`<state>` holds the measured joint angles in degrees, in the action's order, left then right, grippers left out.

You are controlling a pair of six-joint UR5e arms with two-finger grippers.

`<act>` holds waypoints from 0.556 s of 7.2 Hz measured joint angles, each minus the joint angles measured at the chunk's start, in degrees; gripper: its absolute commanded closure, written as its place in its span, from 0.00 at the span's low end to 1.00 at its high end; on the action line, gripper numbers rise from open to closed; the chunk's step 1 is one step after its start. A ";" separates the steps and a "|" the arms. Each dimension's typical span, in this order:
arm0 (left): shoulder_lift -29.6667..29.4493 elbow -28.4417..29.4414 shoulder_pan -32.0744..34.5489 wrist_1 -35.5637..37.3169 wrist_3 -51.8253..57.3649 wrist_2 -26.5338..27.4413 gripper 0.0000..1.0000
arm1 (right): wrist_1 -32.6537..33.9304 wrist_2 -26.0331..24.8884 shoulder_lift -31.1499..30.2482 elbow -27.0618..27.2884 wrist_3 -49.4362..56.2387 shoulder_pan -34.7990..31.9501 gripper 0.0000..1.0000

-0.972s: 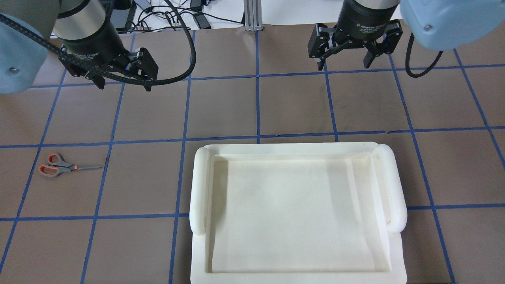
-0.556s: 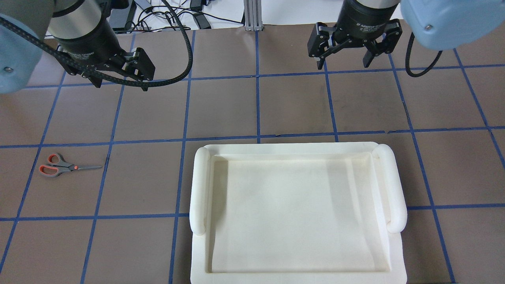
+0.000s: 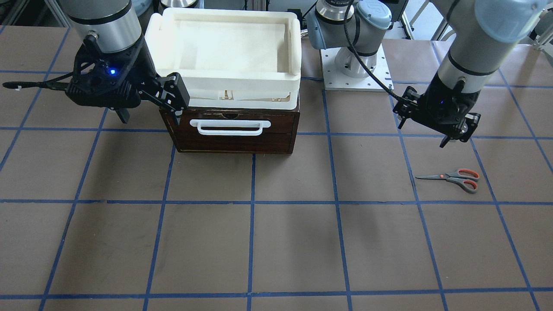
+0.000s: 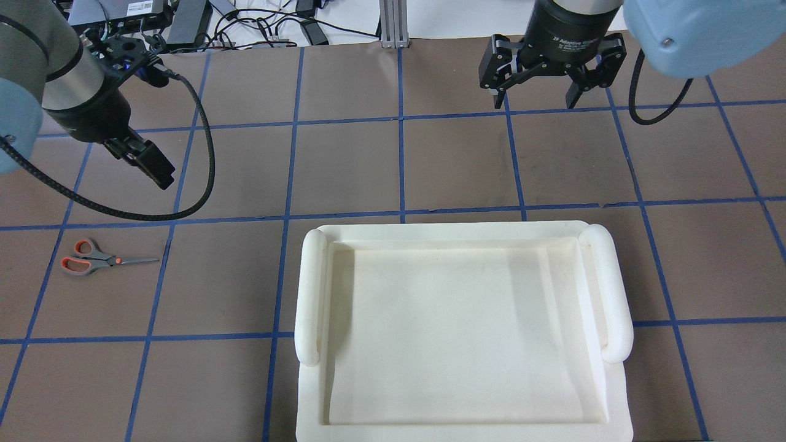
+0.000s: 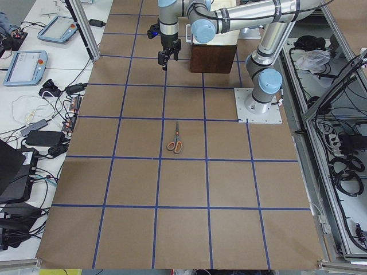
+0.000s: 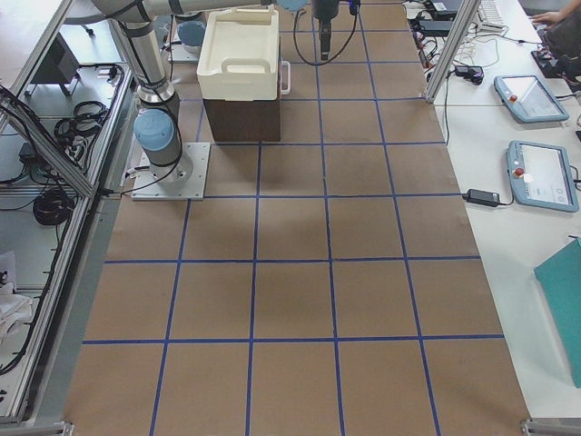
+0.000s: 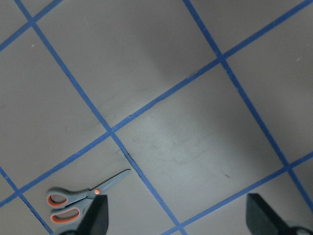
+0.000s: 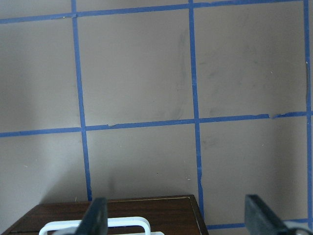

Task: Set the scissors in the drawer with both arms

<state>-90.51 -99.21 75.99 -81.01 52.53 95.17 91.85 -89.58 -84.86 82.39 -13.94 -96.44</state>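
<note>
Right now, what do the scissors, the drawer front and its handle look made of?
Scissors: dark matte blades, likely metal; grey loops lined orange-red look plastic. Drawer front: dark brown wood with a slight varnished sheen. Handle: smooth white, probably plastic.

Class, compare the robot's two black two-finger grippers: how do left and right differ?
The left gripper hangs near the grey, orange-lined scissors; the right gripper hangs by the dark wooden drawer. Overhead, left shows edge-on, right shows both fingers spread. Both are open, empty.
</note>
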 measured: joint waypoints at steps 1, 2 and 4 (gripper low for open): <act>-0.71 -1.91 -4.38 0.31 12.06 -0.05 0.00 | -0.01 0.16 0.86 0.00 -9.90 -0.56 0.00; -1.97 -2.99 -8.06 0.73 22.75 0.12 0.00 | 0.08 0.29 2.30 0.02 -19.50 -1.54 0.00; -5.92 -4.58 -11.81 5.96 39.50 0.40 0.00 | 0.60 0.31 5.52 0.05 -35.59 -4.93 0.00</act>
<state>-96.42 -103.79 64.17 -75.05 92.04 95.58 92.45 -89.28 -79.33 82.44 -49.54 -101.37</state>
